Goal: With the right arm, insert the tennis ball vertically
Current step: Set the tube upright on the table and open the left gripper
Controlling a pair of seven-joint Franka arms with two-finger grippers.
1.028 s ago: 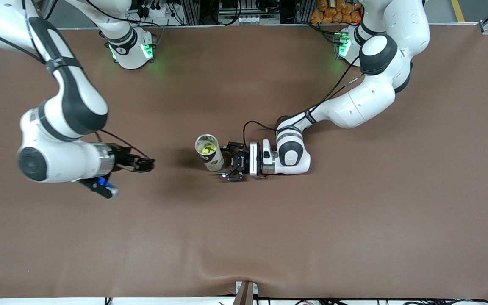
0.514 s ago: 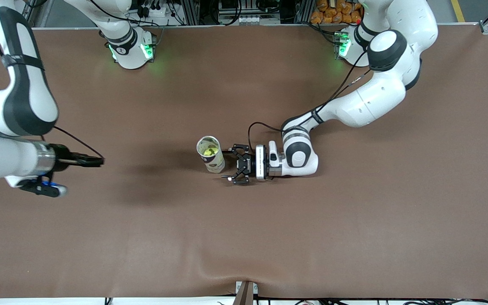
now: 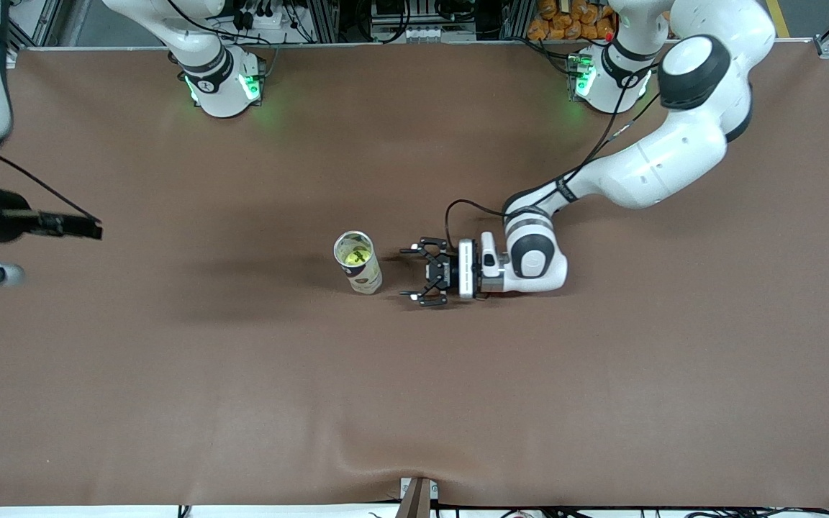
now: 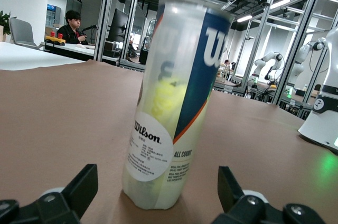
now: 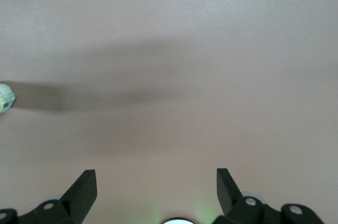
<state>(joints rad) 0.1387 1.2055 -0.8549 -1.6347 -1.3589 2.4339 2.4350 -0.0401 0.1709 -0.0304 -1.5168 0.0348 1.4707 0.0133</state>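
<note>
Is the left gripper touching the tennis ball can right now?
Apart. The front view shows bare table between the open left gripper and the upright tennis ball can.

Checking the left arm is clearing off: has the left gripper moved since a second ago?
Yes. The left gripper, jaws open, has backed away from the tennis ball can, toward the left arm's end of the table.

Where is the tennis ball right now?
In the front view, the tennis ball sits inside the upright clear can at mid-table, beside the left gripper, whose open jaws face it.
</note>
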